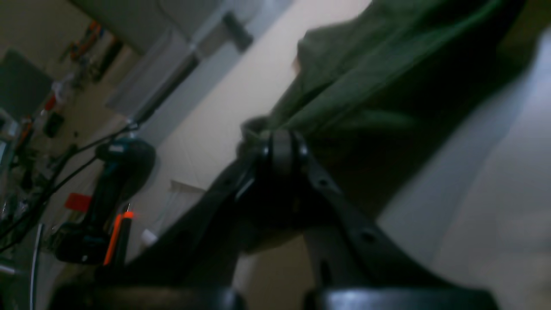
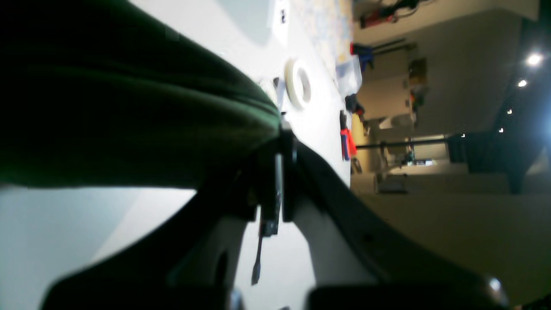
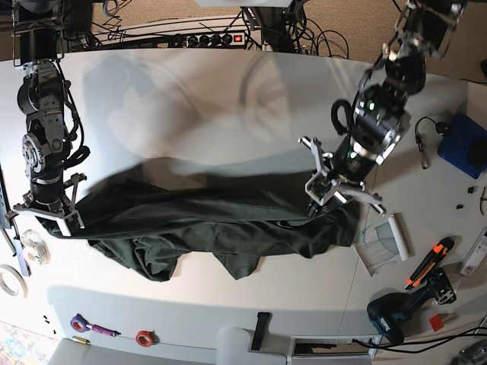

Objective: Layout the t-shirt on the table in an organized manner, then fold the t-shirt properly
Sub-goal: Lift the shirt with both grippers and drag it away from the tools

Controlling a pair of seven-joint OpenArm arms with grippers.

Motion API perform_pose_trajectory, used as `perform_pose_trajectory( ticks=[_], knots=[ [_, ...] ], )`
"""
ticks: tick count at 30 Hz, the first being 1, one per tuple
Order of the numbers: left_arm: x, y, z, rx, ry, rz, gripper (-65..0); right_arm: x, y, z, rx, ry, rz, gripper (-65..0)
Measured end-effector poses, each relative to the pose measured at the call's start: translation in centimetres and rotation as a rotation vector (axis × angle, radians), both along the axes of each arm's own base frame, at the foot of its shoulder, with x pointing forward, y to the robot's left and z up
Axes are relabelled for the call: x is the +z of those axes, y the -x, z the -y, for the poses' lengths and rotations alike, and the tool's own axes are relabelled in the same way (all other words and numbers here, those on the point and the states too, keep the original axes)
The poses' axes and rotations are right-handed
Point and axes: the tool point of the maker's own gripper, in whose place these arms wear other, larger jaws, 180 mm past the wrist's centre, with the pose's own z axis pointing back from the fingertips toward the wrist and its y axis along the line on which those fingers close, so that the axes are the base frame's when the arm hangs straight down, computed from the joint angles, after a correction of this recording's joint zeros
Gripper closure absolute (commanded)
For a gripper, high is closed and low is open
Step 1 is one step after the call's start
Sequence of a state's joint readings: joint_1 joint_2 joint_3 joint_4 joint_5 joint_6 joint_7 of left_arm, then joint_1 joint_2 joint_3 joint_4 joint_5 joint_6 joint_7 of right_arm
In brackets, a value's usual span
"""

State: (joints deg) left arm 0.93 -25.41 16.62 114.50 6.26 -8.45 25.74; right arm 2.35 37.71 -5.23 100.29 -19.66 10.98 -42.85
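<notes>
A dark green t-shirt (image 3: 213,217) is stretched out across the middle of the white table (image 3: 228,114), bunched and wrinkled along its lower edge. My left gripper (image 3: 329,204) is shut on the shirt's right end; in the left wrist view its fingers (image 1: 280,148) pinch the green cloth (image 1: 366,77). My right gripper (image 3: 72,219) is shut on the shirt's left end; in the right wrist view the cloth (image 2: 129,116) runs off to the left from the closed fingers (image 2: 282,142). Both ends look held well above the table.
A cordless drill (image 3: 399,308), an orange-handled tool (image 3: 426,262) and a white packet (image 3: 384,243) lie at the right front. A blue box (image 3: 466,144) sits at the right edge. Tape rolls (image 3: 11,277) lie at the left edge; small items (image 3: 141,337) line the front.
</notes>
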Motion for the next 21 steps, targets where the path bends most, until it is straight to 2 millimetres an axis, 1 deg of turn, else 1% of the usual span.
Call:
perform_pose_trajectory(
  ticks=[3, 5, 8, 11, 14, 17, 21],
  knots=[
    [2.1, 1.5, -0.6, 0.008, 0.027, 0.031, 0.0, -0.9, 1.5, -1.5, 0.043, 0.005, -0.035, 0.0],
    [2.7, 2.5, -0.9, 0.008, 0.059, 0.018, 0.0, -1.3, 2.6, -2.9, 0.075, 0.002, -0.047, 0.0],
    [3.4, 3.4, -2.1, 0.034, 0.067, 0.015, 0.0, -1.0, 4.1, -4.6, 0.116, 0.011, -0.050, 0.0],
    [3.9, 4.1, -3.6, 0.075, 0.066, 0.005, 0.0, -0.3, 5.4, -5.4, 0.135, 0.046, -0.043, 0.0],
    [4.7, 4.7, -4.9, 0.110, 0.082, 0.006, 0.0, 0.2, 6.4, -5.8, 0.145, 0.052, -0.047, 0.0],
    [5.2, 5.6, -5.8, 0.113, 0.083, -0.008, 0.0, 0.9, 7.3, -5.4, 0.135, 0.060, -0.041, 0.0],
    [4.2, 6.3, -7.6, 0.154, 0.084, -0.070, 0.0, 2.3, 8.5, -4.2, 0.102, 0.077, -0.015, 0.0]
  ],
)
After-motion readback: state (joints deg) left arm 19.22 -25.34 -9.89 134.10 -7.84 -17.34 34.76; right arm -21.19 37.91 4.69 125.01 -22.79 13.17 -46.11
